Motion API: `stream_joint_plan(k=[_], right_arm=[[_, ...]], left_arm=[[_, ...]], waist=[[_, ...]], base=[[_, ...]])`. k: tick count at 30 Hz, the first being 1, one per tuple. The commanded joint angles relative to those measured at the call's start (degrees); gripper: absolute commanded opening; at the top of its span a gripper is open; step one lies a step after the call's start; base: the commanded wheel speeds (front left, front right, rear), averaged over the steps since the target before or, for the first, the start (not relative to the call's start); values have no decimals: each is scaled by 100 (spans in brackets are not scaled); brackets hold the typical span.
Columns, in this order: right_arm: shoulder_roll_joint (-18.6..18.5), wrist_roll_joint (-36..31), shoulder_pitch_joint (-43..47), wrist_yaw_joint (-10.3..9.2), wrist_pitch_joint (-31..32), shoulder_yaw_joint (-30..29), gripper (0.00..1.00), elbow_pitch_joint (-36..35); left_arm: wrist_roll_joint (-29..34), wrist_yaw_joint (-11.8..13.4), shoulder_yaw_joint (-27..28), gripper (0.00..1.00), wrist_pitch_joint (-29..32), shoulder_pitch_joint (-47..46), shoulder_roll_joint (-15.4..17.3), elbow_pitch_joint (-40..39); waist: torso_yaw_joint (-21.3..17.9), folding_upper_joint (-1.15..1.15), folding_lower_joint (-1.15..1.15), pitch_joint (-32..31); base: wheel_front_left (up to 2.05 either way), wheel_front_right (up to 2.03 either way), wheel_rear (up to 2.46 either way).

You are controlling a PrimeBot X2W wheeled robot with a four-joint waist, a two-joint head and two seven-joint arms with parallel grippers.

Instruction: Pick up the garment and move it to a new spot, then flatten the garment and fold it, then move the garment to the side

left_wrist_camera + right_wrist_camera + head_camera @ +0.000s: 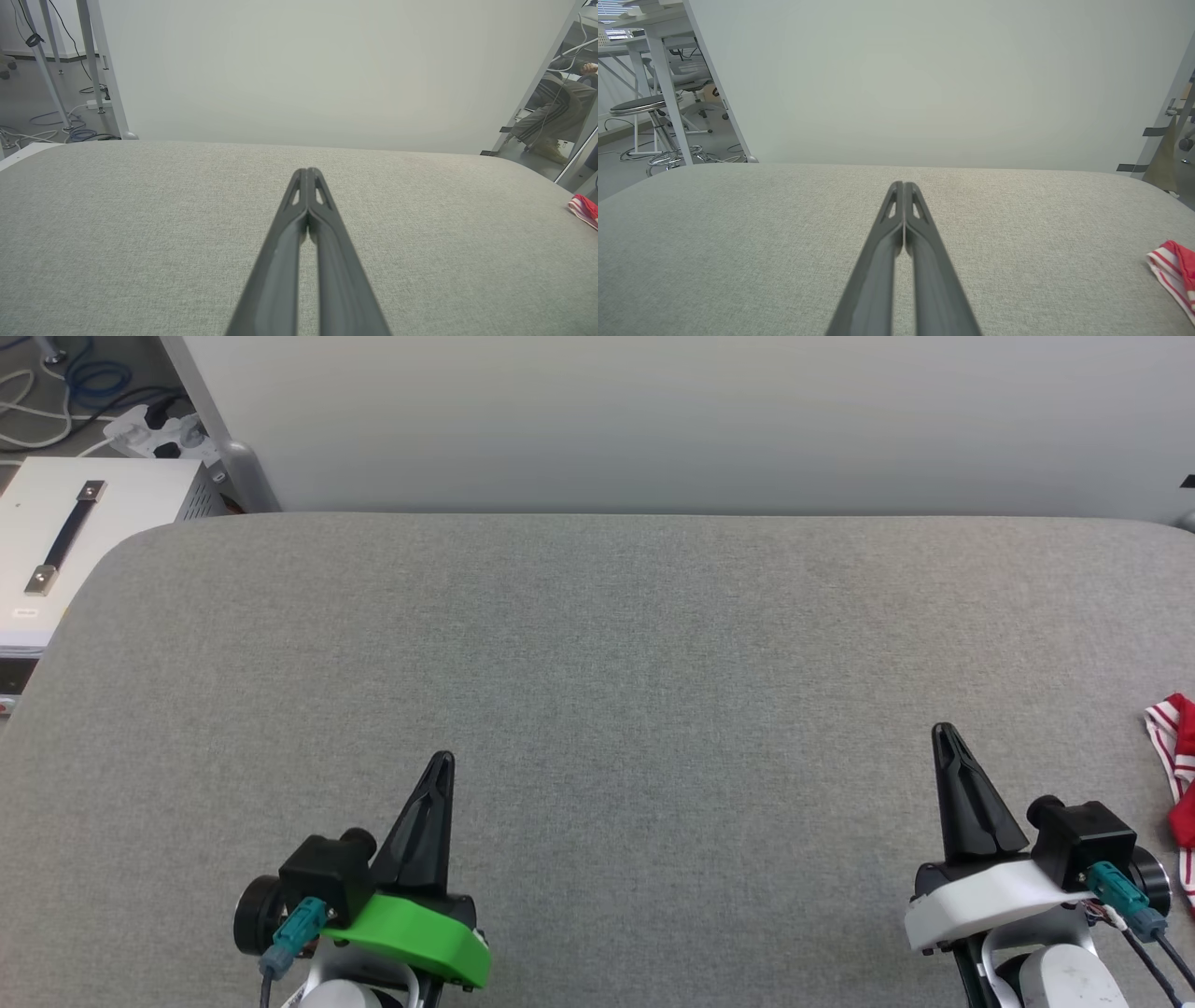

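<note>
The garment (1178,761) is red cloth with red-and-white striped trim, lying at the far right edge of the grey padded table (597,644); most of it runs out of frame. The garment (1174,273) also shows at the lower right of the right wrist view, and the garment (584,211) at the right edge of the left wrist view. My left gripper (442,761) rests shut at the lower left, with nothing between its fingers. At the lower right my right gripper (944,733) is shut and empty, some way left of the garment. Both point toward the far edge of the table.
A pale wall panel (653,420) stands behind the table. A white box with a black handle (65,537) sits off the table's left corner, with cables and a power strip (154,429) on the floor beyond. A seated person's legs (546,121) show at far right.
</note>
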Motion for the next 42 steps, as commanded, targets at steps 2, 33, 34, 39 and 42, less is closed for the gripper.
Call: stream_joint_plan(k=[2,33,34,39,42], right_arm=[[0,-24,14,0,38,4,0,-29],[3,-175,103,-3,412,-14,0,-214],[4,-180,106,-3,424,-15,0,-220],[4,-202,119,-3,479,-17,0,-247],[4,-216,127,-3,515,-19,0,-264]], left_arm=[[50,30,30,0,53,5,-3,-28],[366,221,238,0,432,38,-23,-202],[376,228,245,0,445,39,-23,-208],[423,256,276,0,501,44,-26,-234],[452,273,295,0,536,47,-28,-250]], waist=[[-7,0,0,-7],[-82,0,0,-80],[-85,0,0,-83],[-96,0,0,-94],[-103,0,0,-101]], base=[[0,0,0],[0,0,0],[0,0,0],[0,0,0],[0,0,0]])
